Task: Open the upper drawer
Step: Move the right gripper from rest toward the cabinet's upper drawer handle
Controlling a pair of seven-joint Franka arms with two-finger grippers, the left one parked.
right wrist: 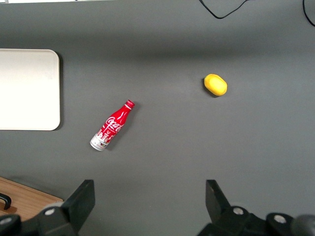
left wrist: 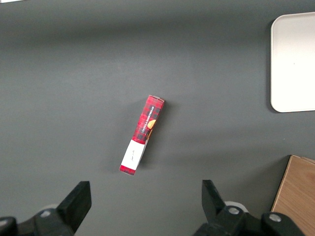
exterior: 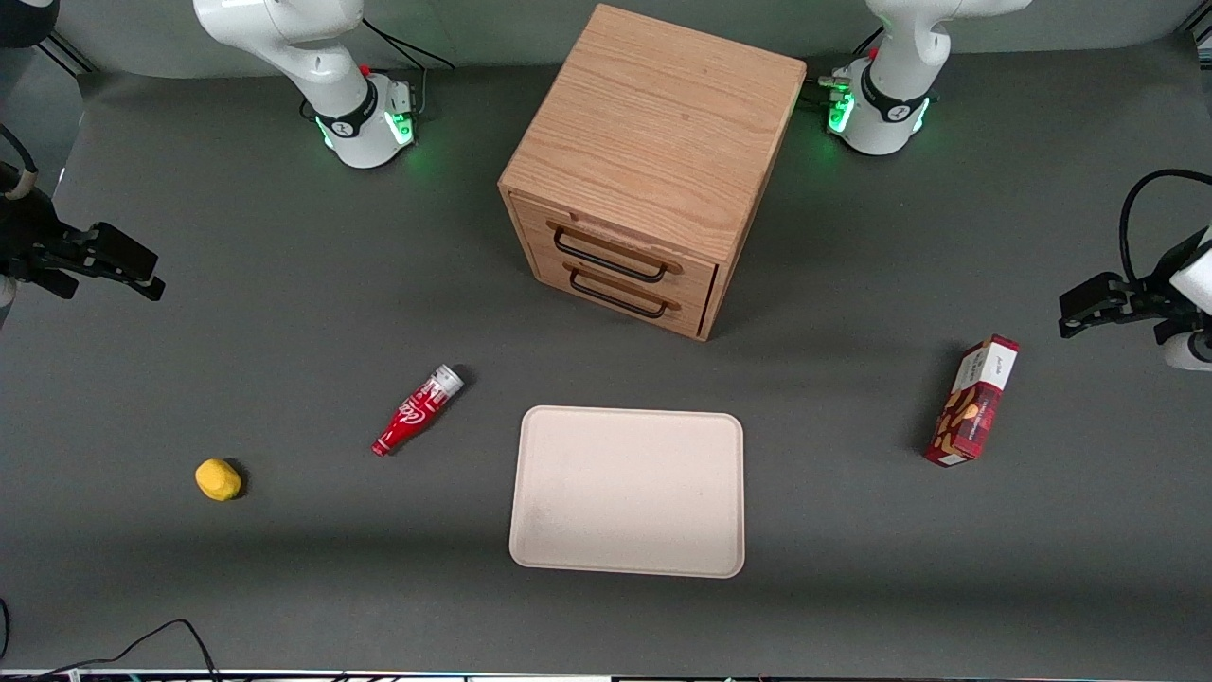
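The oak box cabinet (exterior: 653, 142) stands in the middle of the table, its front turned toward the front camera. The upper drawer (exterior: 615, 248) is shut flush, with a thin black wire handle (exterior: 609, 258). The matching lower drawer (exterior: 625, 296) is shut too. My gripper (exterior: 142, 275) hangs above the table toward the working arm's end, well apart from the cabinet. It is open and empty, as the right wrist view (right wrist: 149, 196) shows, with bare grey table between the fingers (right wrist: 81, 199). A corner of the cabinet (right wrist: 27, 202) shows in that view.
A red cola bottle (exterior: 417, 410) lies nearer the front camera than the cabinet. A yellow lemon-like object (exterior: 218, 479) lies toward the working arm's end. A white tray (exterior: 627, 491) lies in front of the cabinet. A red carton (exterior: 975, 402) lies toward the parked arm's end.
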